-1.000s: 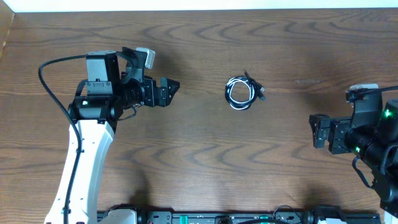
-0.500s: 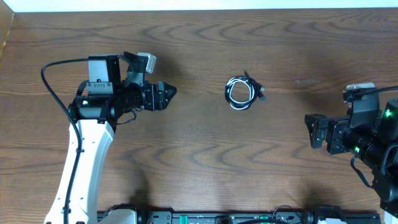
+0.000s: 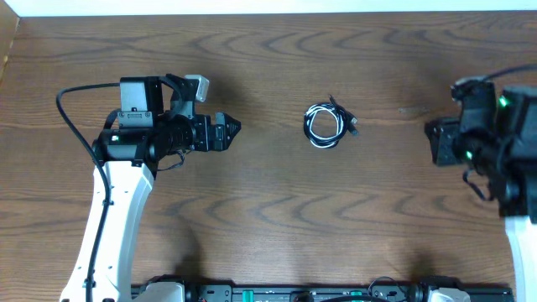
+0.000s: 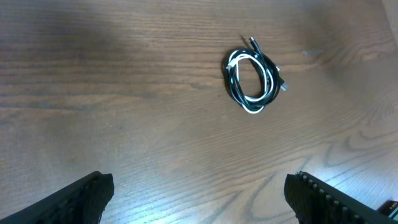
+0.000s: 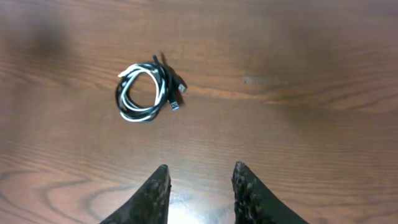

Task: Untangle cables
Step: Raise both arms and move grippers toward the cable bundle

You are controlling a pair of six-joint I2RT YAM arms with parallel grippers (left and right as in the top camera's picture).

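Note:
The cables (image 3: 327,124) lie as one small coil, a white cord and a black cord looped together, on the wooden table (image 3: 268,210) a little right of centre. My left gripper (image 3: 232,128) hovers well to the left of the coil and points at it, apart from it. In the left wrist view the cables (image 4: 254,81) sit far ahead of the left gripper (image 4: 199,178), whose jaws stand wide open and empty. My right gripper (image 3: 430,138) hangs to the right of the coil. The right wrist view shows the cables (image 5: 146,92) ahead and left of the right gripper (image 5: 201,167), its jaws narrowly apart with nothing between them.
Bare wood surrounds the coil on every side. A pale strip (image 3: 268,7) runs along the table's far edge. A black equipment rail (image 3: 294,294) lines the near edge. The left arm's white link (image 3: 109,218) crosses the left side of the table.
The right arm has swung from the near right toward the far side, level with the coil, and its jaws have narrowed. The left gripper has barely shifted.

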